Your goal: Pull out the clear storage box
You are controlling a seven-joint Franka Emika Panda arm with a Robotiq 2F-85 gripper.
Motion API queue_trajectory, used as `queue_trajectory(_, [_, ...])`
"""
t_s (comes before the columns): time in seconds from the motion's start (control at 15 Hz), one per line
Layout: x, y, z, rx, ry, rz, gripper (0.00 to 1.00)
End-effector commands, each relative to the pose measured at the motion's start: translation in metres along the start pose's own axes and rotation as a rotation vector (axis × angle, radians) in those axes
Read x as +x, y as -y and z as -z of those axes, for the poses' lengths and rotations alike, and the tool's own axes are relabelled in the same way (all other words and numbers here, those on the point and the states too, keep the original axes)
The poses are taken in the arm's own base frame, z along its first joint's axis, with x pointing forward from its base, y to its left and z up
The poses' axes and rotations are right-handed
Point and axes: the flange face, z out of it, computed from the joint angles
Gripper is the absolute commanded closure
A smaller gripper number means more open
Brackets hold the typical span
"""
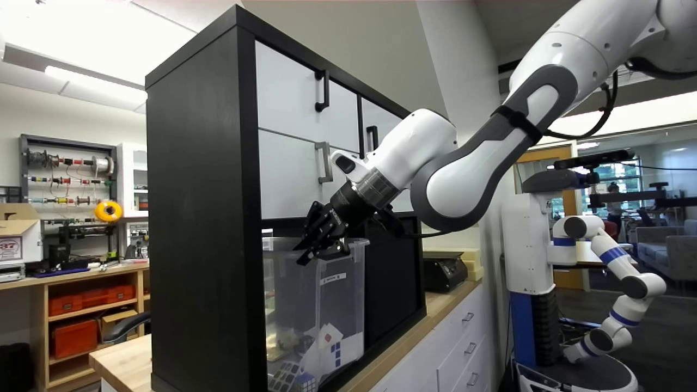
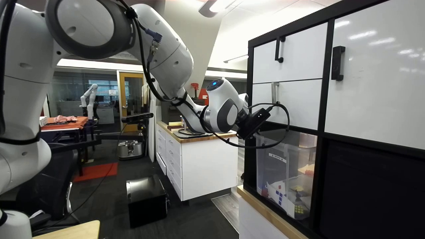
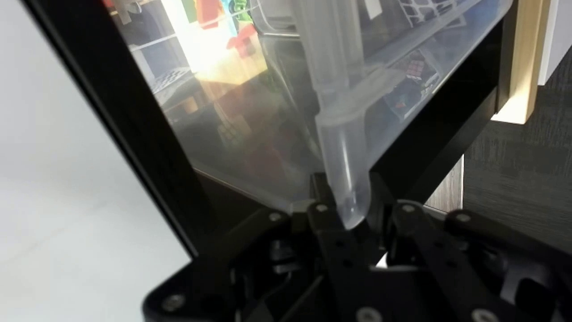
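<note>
Black uprights (image 2: pixel 317 186) are hemming in the clear storage box (image 2: pixel 270 169) on both sides, while white drawer fronts (image 2: pixel 298 106) are closing off the space above. A narrow slot is running between the black crossbar (image 1: pixel 280 222) and the box's rim (image 3: pixel 345 152), which is filling the room inside the gripper (image 3: pixel 350 185). A cable loop (image 2: pixel 288 123) is hanging before the upper front, with open air lying below it.
</note>
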Motion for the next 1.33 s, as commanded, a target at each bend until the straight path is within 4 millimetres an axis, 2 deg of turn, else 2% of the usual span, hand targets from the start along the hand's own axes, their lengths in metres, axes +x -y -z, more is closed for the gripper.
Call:
queue_trajectory(0.0, [0.001, 0.014, 0.034, -0.027, -0.009, 0.014, 0.94])
queue_trajectory(0.4, [-0.002, 0.041, 0.069, -0.06, -0.007, 0.018, 0.94])
queue_trajectory(0.87, [0.006, 0.076, 0.11, -0.089, -0.001, 0.017, 0.94])
queue_trajectory(1.27, [0.011, 0.098, 0.134, -0.085, 0.019, -0.006, 0.94])
